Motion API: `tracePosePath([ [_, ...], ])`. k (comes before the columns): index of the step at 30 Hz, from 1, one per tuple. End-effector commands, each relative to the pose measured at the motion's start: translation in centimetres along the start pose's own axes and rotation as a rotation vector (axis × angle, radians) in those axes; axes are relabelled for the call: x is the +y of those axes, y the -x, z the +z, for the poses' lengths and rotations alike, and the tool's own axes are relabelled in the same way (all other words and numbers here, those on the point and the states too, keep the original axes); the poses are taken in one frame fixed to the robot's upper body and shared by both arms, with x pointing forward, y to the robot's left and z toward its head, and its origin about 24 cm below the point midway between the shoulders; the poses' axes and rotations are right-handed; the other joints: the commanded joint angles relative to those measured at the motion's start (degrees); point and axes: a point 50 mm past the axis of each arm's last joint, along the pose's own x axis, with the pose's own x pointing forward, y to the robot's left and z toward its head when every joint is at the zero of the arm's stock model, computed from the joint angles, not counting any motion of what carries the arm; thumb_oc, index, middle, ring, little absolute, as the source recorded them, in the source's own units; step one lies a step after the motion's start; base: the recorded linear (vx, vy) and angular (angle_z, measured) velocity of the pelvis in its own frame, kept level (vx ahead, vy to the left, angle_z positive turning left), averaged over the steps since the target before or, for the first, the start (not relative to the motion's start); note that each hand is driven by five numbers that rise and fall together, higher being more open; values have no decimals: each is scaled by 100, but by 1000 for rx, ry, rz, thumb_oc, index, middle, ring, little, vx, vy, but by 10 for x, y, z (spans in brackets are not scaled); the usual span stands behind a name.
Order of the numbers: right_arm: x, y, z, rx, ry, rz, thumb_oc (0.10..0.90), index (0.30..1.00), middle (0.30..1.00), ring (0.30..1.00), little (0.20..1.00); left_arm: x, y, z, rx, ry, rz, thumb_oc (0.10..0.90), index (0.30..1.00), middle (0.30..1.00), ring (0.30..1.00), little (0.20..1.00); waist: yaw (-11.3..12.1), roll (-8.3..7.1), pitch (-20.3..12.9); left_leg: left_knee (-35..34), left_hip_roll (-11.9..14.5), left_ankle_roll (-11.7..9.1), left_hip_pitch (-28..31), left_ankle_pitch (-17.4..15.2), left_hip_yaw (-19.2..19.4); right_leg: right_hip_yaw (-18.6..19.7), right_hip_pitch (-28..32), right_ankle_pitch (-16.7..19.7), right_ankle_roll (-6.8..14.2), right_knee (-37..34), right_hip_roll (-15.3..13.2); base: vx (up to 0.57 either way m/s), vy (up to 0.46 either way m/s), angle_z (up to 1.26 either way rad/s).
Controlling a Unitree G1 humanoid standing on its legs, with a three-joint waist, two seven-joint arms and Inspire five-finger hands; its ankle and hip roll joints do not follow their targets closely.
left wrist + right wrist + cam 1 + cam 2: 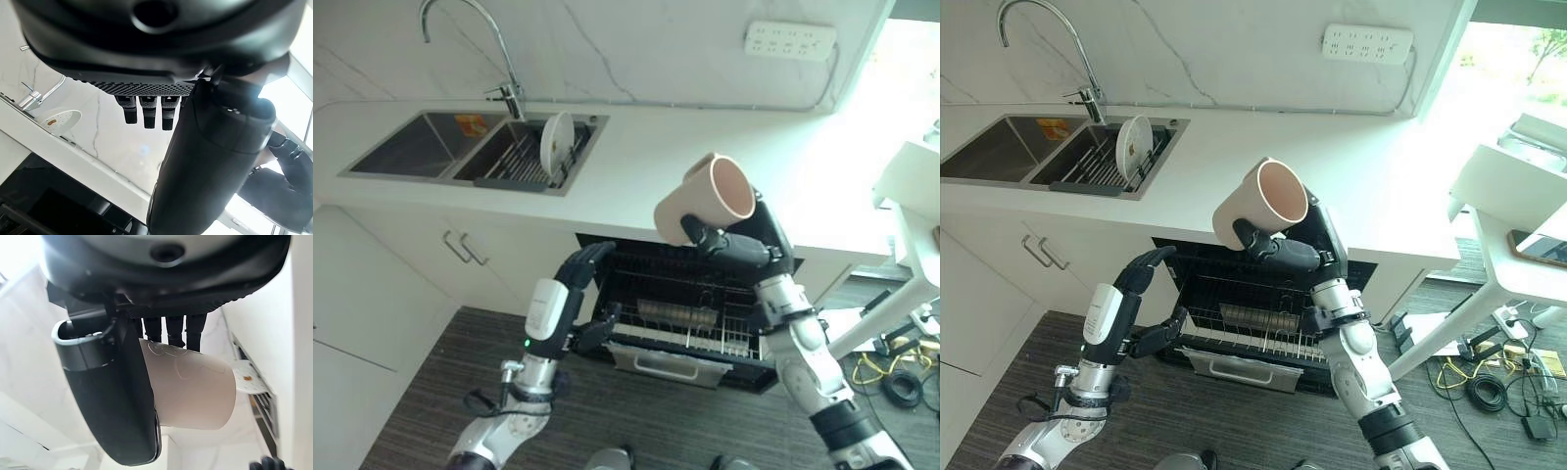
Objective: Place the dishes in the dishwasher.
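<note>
One cup is gripped in the right hand, with thumb and fingers curled around its wall. It is held tilted, mouth facing outward, above the pulled-out dishwasher rack and level with the front edge of the countertop. The cup is therefore judged to be in transit; it is not yet seated in the rack.

The left hand is positioned at the near left corner of the rack. Its fingers are relaxed and nothing is held; contact with the rack frame cannot be confirmed.

One plate stands on edge in the drain basket set in the right basin of the sink. It is judged to be the remaining item to transfer.

Item count, as visible:
- Cups: one, in the right hand.
- Plates: one, at the sink.
- Dishes resting in the rack: none can be identified with certainty; a pale cylindrical part lies across the rack's middle, and its nature cannot be determined.

Progress is assessed as early: nothing is confirmed loaded, and two items are outstanding.
</note>
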Motion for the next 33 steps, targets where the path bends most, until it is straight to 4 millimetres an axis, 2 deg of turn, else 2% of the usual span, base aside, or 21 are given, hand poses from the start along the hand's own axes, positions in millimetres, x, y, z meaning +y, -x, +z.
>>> tracePosePath([
  [1, 30, -16, 35, -187, -24, 199, 400, 300, 300, 300, 300, 33, -21, 4, -149, -61, 70, 800, 900, 900, 900, 900, 87, -220, -340, 265, 312, 47, -226, -500, 204, 281, 318, -203, 570, -463, -278, 0, 0, 0],
  [8, 33, -9, 7, -22, 26, 257, 400, 300, 300, 300, 300, 28, -16, -2, -154, -101, -37, 800, 900, 900, 900, 900, 52, -193, -336, 265, 335, 34, -265, -476, 216, 305, 265, -179, 593, -463, -285, 6, 2, 0],
  [12, 27, -6, -14, 103, 25, 261, 400, 300, 300, 300, 300, 25, -15, -7, -158, -129, -109, 800, 900, 900, 900, 900, 24, -194, -304, 265, 343, 30, -292, -460, 239, 309, 219, -143, 618, -463, -307, 37, 5, -1],
  [17, 17, -4, -25, 208, 103, 280, 400, 300, 300, 300, 300, 22, -16, -9, -168, -139, -166, 800, 900, 900, 900, 900, -33, -209, -203, 265, 382, 20, -348, -429, 259, 308, 154, -101, 624, -463, -324, 6, 5, -5],
  [21, -2, -5, -26, 267, 179, 246, 400, 300, 300, 300, 300, 21, -20, -12, -160, -144, -231, 800, 900, 900, 900, 900, -86, -233, -120, 265, 417, -6, -393, -397, 238, 338, 104, -68, 639, -463, -316, 28, 13, 2],
  [24, -22, -18, -20, 313, 291, 198, 400, 300, 300, 300, 300, 21, -41, -9, -200, -153, -270, 800, 900, 900, 900, 900, -116, -242, 153, 265, 439, -19, -607, -295, 182, 379, -131, 53, 666, -463, -334, -44, 6, 4],
  [25, -23, -20, -18, 314, 298, 194, 400, 300, 300, 300, 300, 22, -43, -9, -205, -154, -271, 800, 900, 900, 900, 900, -119, -240, 184, 265, 440, -20, -629, -286, 180, 385, -154, 62, 667, -463, -334, -181, 8, 9],
  [26, -32, -31, -10, 306, 354, 165, 400, 300, 300, 300, 300, 24, -55, -7, -233, -160, -282, 800, 900, 900, 900, 900, -145, -225, 402, 265, 441, -23, -768, -232, 157, 422, -299, 119, 665, -463, -326, -141, 4, 3],
  [29, -44, -41, -2, 298, 393, 129, 400, 300, 300, 300, 300, 24, -69, -4, -257, -161, -287, 800, 900, 900, 900, 900, -172, -204, 622, 265, 428, -16, -895, -193, 140, 460, -433, 165, 658, -463, -318, -122, 8, 4],
  [33, -58, -43, 4, 300, 421, 96, 400, 300, 300, 300, 300, 25, -78, 0, -273, -158, -289, 800, 900, 900, 900, 900, -194, -174, 828, 265, 405, -9, -991, -157, 136, 484, -539, 217, 667, -463, -335, -44, 12, 1],
])
